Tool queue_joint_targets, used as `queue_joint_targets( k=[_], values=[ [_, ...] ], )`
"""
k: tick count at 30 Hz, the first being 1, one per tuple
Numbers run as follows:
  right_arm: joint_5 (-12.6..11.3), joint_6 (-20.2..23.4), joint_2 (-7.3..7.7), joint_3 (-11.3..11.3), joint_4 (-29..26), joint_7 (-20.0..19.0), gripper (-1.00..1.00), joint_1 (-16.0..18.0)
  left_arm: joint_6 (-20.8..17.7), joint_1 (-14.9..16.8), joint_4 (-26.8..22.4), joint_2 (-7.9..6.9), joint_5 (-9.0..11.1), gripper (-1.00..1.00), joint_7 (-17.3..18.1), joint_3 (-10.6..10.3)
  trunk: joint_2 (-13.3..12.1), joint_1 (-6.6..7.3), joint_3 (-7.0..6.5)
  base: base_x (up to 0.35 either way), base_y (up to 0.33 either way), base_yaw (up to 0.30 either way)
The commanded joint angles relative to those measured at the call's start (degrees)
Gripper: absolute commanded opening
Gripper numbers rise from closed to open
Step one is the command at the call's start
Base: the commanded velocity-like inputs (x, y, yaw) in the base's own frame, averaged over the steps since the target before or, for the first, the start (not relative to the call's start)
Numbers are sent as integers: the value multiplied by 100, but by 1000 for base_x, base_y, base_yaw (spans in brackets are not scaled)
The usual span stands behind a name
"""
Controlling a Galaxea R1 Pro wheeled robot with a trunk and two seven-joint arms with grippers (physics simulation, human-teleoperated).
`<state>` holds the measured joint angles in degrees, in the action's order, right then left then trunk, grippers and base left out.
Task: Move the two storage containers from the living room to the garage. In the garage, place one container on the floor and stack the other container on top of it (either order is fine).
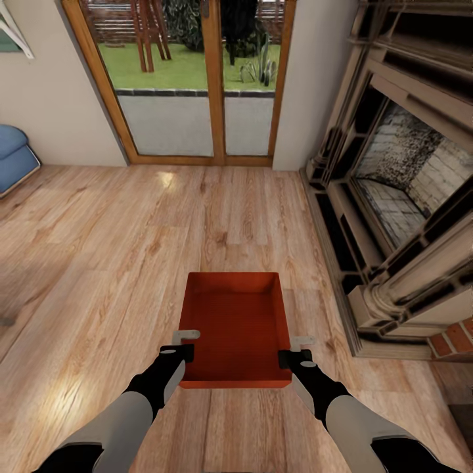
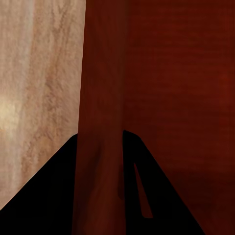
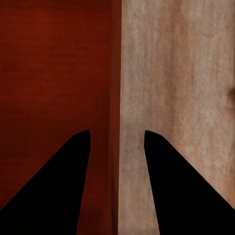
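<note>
One of the storage containers (image 1: 236,322), an orange-red open bin, sits low in front of me over the light wood-plank floor (image 1: 98,249) of the living room. My left gripper (image 1: 186,345) is at its left wall near the front corner. In the left wrist view the container wall (image 2: 100,73) fills the gap between the fingers, so that gripper (image 2: 100,134) is shut on it. My right gripper (image 1: 293,351) is at the right wall. There the fingers stand apart and straddle the thin wall (image 3: 115,63), with the right gripper (image 3: 117,132) open. I cannot tell whether the bin is lifted.
An ornate stone fireplace (image 1: 394,197) lines the right side, close to the bin. Wood-framed glass doors (image 1: 197,79) stand straight ahead. The edge of a blue sofa (image 1: 13,157) shows at the far left. Open plank floor lies ahead and to the left.
</note>
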<state>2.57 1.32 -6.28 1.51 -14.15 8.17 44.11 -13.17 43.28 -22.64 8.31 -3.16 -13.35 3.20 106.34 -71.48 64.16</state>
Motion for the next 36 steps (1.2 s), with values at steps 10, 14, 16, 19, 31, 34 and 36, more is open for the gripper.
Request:
queue_joint_targets(
  k=[10,14,16,19,31,34,36],
  values=[
    [-46,-3,-14,51,8,9,-100,1,-15,-3,-13,12,46,-100,17,14,-401,221,-177,0,0,0],
    [-46,-8,-14,51,8,9,-100,1,-14,0,-13,11,45,-100,17,6,-561,309,-248,0,0,0],
    [-46,-8,-16,51,8,9,-100,1,-15,2,-13,7,44,-100,17,5,-642,352,-284,0,0,0],
    [-46,-9,-15,51,8,9,-100,1,-13,1,-13,7,45,-100,17,9,-762,418,-338,0,0,0],
    [-46,-9,-14,51,8,9,-100,1,-13,-3,-13,6,52,-100,17,20,-1243,682,-554,0,0,0],
    [-46,-9,-14,51,8,9,-100,1,-13,0,-13,5,53,-100,17,22,-1364,748,-607,0,0,0],
    [-46,-9,-14,51,8,9,-100,1,-12,-1,-13,6,53,-100,17,22,-1444,792,-643,0,0,0]
  ],
)
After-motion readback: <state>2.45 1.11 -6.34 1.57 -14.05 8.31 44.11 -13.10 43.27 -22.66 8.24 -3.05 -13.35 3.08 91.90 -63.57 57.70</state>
